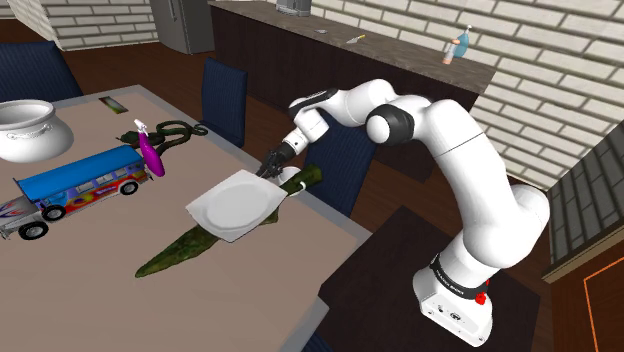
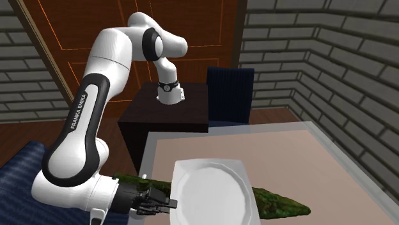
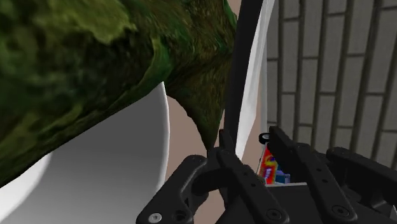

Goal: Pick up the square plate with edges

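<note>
1. At the shoulder view's far left, a round white pot [image 1: 28, 130] stands on the pale beige tabletop [image 1: 260, 290]. A brightly painted toy bus [image 1: 75, 185] is just in front of it and a magenta spray bottle [image 1: 150, 152] is near the bus. All three are well apart from my work.
2. Nearer the middle, a long mottled green strip, something like a leaf [image 1: 180, 250], lies slantwise on the tabletop.
3. The white square plate with a raised rim [image 1: 235, 205] sits across that green strip, towards the tabletop's edge on the arm's side. It looks tipped rather than flat. I cannot tell whether any corner touches the tabletop.
4. At the plate's right-hand rim is my black two-finger pincer [image 1: 270, 167]. In the wrist view the thin white rim runs between the fingers, which stand close together. I judge them clamped on that rim and nothing else.
5. I expect the plate to be stiff, smooth and breakable, with some weight for its size. A hold on one edge leaves most of the plate hanging out to the side, so it may swivel or slip. A deeper bite over the raised rim would be safer, with a slow, level lift.
6. At the right, the white jointed arm [image 1: 470, 160] arches back to its stand.
</note>
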You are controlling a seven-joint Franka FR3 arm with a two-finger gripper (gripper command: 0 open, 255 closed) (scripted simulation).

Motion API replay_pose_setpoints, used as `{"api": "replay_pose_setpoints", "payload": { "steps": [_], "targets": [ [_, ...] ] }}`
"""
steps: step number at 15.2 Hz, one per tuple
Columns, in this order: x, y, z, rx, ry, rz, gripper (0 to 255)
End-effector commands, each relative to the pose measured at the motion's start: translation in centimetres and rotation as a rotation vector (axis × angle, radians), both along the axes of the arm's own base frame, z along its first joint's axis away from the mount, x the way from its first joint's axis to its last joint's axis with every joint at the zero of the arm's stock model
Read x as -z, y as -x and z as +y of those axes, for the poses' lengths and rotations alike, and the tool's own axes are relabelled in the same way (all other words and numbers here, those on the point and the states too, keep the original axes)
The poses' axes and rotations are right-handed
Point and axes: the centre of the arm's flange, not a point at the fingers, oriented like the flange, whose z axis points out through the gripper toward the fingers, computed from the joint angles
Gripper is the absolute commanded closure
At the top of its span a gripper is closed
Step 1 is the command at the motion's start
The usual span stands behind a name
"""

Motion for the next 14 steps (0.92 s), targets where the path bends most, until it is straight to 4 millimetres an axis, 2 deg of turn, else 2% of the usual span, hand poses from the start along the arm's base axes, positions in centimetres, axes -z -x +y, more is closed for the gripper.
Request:
{"api": "replay_pose_setpoints", "payload": {
  "steps": [1, 7, 8, 14],
  "targets": [
    [1.3, 0.7, 0.4, -0.009, -0.004, 0.025, 255],
    [0.4, 0.4, 0.4, -0.009, -0.005, 0.026, 255],
    [1.7, 0.5, 0.9, -0.009, -0.004, 0.025, 255],
    [-1.5, 0.5, 0.9, -0.009, -0.004, 0.025, 255]
  ]
}}
